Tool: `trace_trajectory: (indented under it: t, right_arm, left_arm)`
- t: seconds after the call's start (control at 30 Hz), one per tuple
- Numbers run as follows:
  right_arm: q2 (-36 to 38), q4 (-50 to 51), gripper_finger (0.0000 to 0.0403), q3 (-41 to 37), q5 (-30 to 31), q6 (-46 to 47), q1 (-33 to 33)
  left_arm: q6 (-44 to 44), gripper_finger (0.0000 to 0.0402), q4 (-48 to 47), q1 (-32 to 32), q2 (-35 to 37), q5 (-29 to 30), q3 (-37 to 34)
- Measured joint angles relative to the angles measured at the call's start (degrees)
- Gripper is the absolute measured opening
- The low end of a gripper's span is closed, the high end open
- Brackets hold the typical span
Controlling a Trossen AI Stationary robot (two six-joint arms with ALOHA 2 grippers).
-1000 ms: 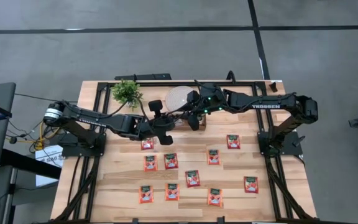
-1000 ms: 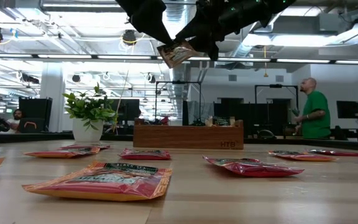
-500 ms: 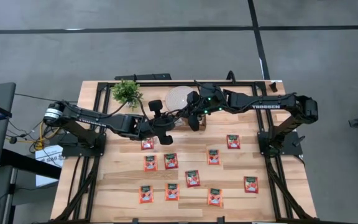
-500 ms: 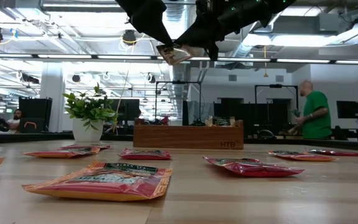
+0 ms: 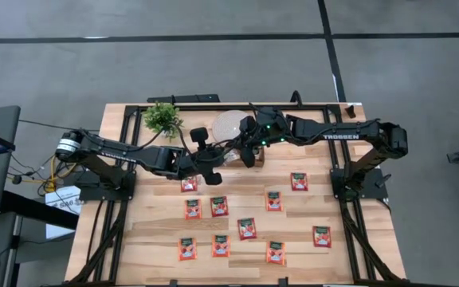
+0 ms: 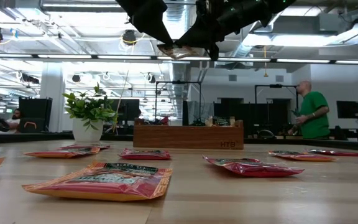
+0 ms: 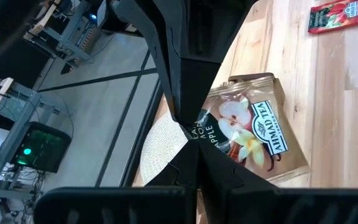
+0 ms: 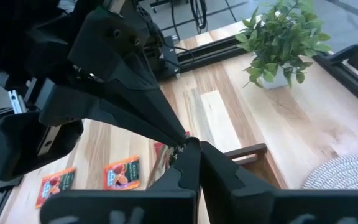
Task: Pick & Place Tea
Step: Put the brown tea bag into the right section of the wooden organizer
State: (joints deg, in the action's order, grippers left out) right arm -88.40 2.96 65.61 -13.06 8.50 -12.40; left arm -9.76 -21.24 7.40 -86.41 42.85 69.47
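Right jaws now closed on gold-brown apple tea sachet [image 7: 247, 134], tilted flatter.

Both arms [image 5: 213, 155] meet mid-air over the table's back centre, blocking passage there. Plant [image 5: 162, 118], disc [image 5: 229, 124] and tray [image 6: 188, 135] crowd the back edge. Sachets [image 5: 247, 228] dot the front; gaps betw. them look passable, prob. tight.
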Motion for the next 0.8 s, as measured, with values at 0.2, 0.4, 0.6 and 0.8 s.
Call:
trace_trajectory:
  t: [0.2, 0.4, 0.6, 0.8]
  right_arm:
    - [0.0, 0.04, 0.0, 0.02, 1.19, 0.02, 0.0]
    - [0.02, 0.09, 0.0, 0.02, 2.77, 0.04, -0.15]
    - [0.74, 4.32, 0.0, 0.0, 5.29, 1.02, -1.83]
    - [2.83, 7.59, 0.0, -0.24, 6.64, 0.23, -3.23]
  left_arm:
    - [0.11, 0.0, -0.04, 0.0, 0.0, 0.79, 0.0]
    - [0.08, 0.0, -0.13, 0.1, 0.0, 6.71, 0.0]
    - [-1.7, 0.0, -3.77, 0.96, 0.02, 22.98, 0.0]
    - [8.83, 0.0, -14.79, 0.32, 0.04, 27.29, 0.04]
